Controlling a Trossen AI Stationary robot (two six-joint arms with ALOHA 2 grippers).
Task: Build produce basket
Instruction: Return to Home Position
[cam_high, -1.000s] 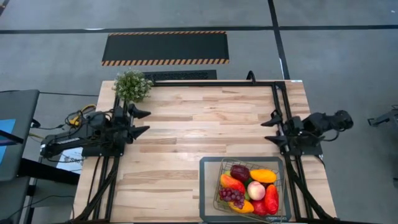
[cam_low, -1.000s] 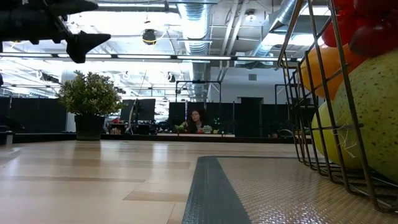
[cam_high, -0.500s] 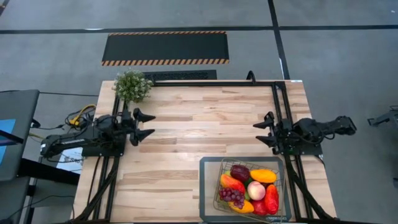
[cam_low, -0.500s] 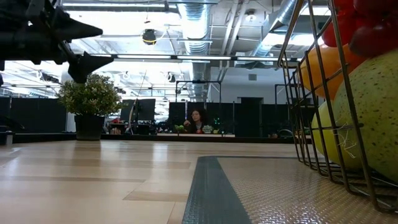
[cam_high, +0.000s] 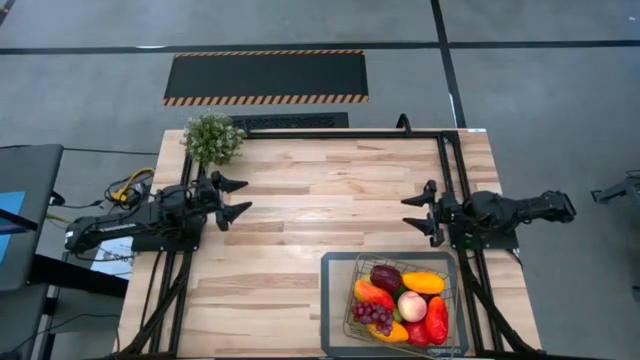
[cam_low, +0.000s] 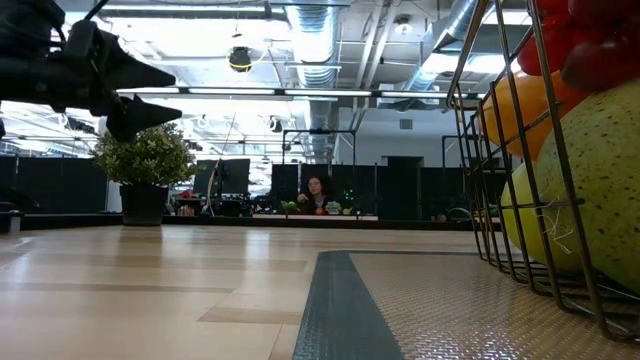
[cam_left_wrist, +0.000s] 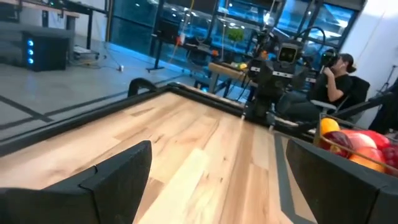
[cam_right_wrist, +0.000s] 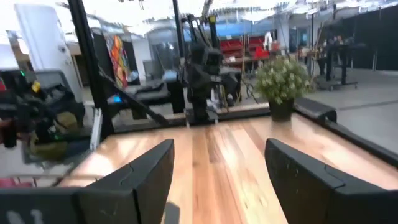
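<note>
The dark wire-mesh basket (cam_high: 352, 300) stands on a grey mat (cam_high: 335, 270) at the table's near right. It holds the produce: a purple piece (cam_high: 385, 277), orange pepper (cam_high: 423, 283), pink peach (cam_high: 412, 305), red pepper (cam_high: 437, 320) and grapes (cam_high: 372, 315). The low view shows the basket wall (cam_low: 500, 180) close up with a green pear (cam_low: 605, 190) inside. My left gripper (cam_high: 238, 197) is open and empty above the table's left side. My right gripper (cam_high: 418, 213) is open and empty above the right side, beyond the basket's far side.
A bushy potted plant (cam_high: 213, 138) stands at the far left corner of the table. A dark rail (cam_high: 340, 133) runs along the far edge. Bare wood (cam_high: 320, 200) lies between the two grippers. A person (cam_low: 316, 190) sits in the room behind.
Both grippers have come forward over the table toward its middle, the left toward the right edge and the right toward the left edge. In the low view the left gripper has also come down a little. The basket and produce have stayed put.
</note>
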